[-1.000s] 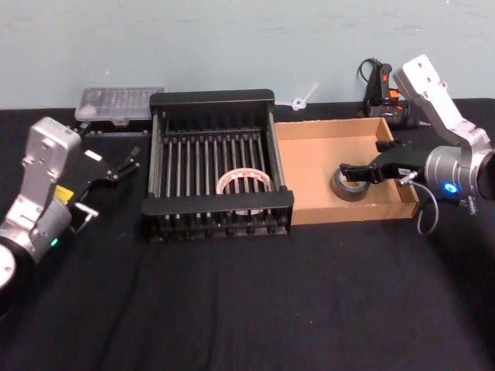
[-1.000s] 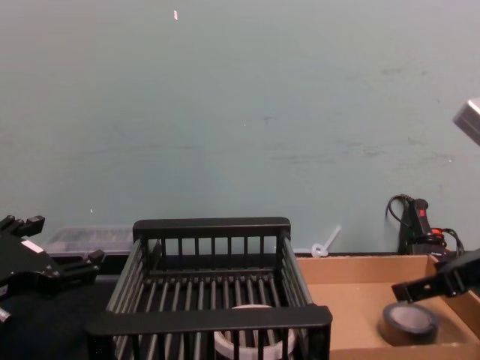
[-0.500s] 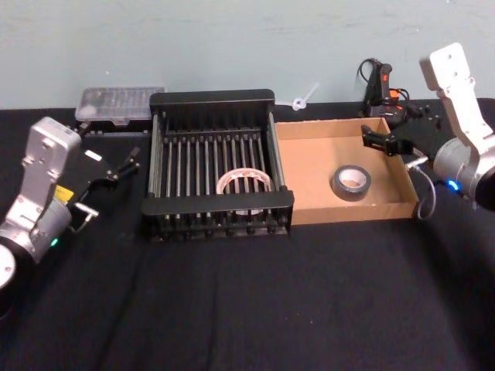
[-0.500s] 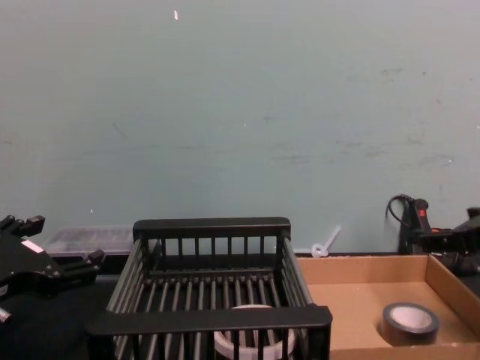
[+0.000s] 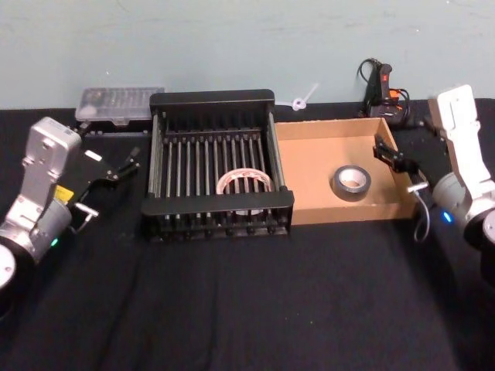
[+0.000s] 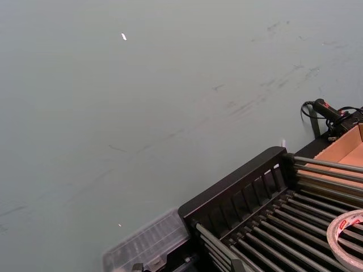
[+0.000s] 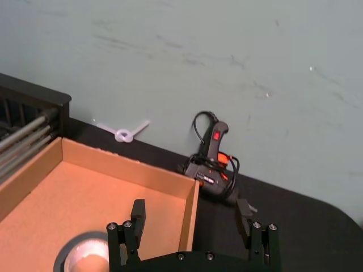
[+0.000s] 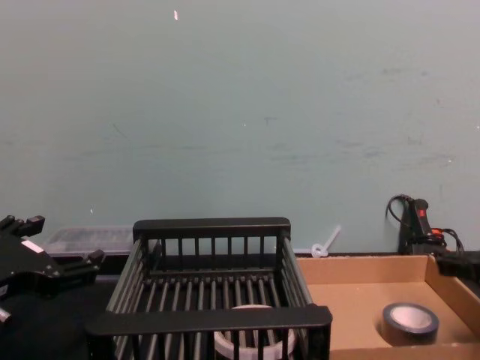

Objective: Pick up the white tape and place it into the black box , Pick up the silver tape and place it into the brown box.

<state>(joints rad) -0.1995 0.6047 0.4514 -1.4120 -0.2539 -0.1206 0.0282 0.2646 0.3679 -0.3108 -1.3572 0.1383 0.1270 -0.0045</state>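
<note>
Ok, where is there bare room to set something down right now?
The black tabletop in front of the black box and brown box is bare. Inside the brown box, the floor left of the silver tape is free. The back edge is crowded by a clear case and glue gun.

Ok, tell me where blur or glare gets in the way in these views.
Left wrist view: the clear plastic case is smeared and soft at its edge. Head view: even light, with the silver tape in the brown box crisp. Chest view: the white tape is half hidden by the black box rim, with no glare.
</note>
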